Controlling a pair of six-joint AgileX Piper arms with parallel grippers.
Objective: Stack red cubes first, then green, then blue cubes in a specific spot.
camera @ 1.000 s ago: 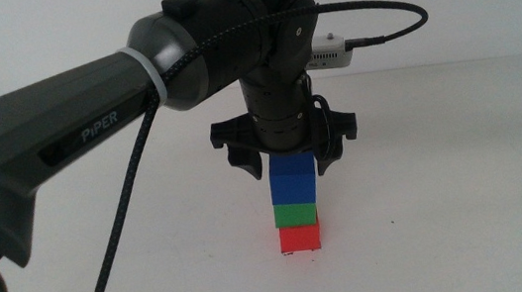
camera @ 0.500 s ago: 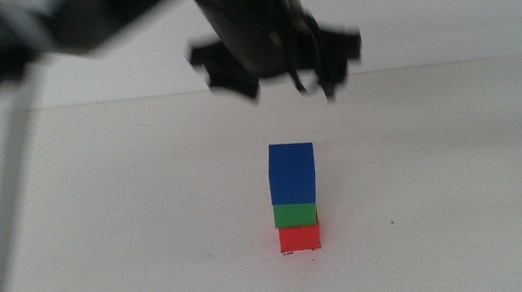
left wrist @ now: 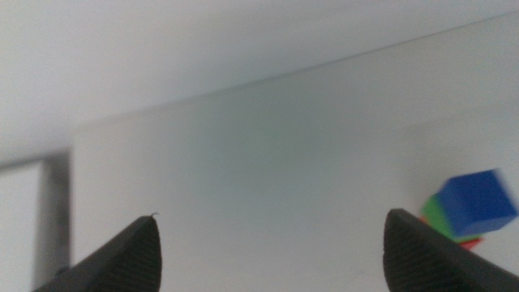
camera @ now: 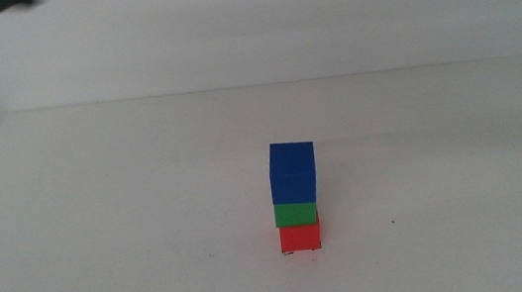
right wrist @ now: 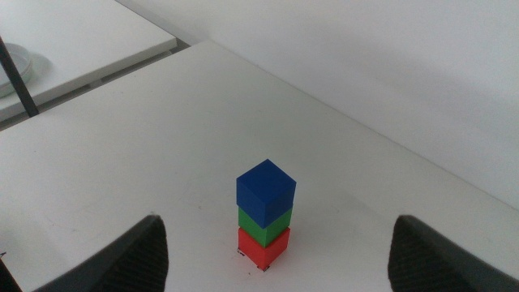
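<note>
now that the left arm has gone up and away, the little tower stands all by itself on the white table (camera: 96, 186). a second ago the left gripper (left wrist: 272, 243) was right around the top cube, then it lifted off, and now the middle view shows only a dark blur of the arm far off at eleven o'clock. from its own camera its jaws are spread wide with nothing between them, and the tower sits off past one jaw, apart from it.

near the middle of the table, a bit toward five o'clock, the red cube (camera: 300, 237) sits at the bottom. the green cube (camera: 296, 212) rests on it, and the blue cube (camera: 292, 172) sits on top. the blue one looks a tiny bit turned and nudged over, but it did not fall when the jaws let go.

over at three o'clock, the right gripper (right wrist: 276, 243) waits at the table's edge, with just a dark bit of it seen in the middle view. its jaws are wide apart too and hold nothing.

red, green, blue, in that order, so i think the job is done. the arms just need to keep clear and not bump it.
</note>
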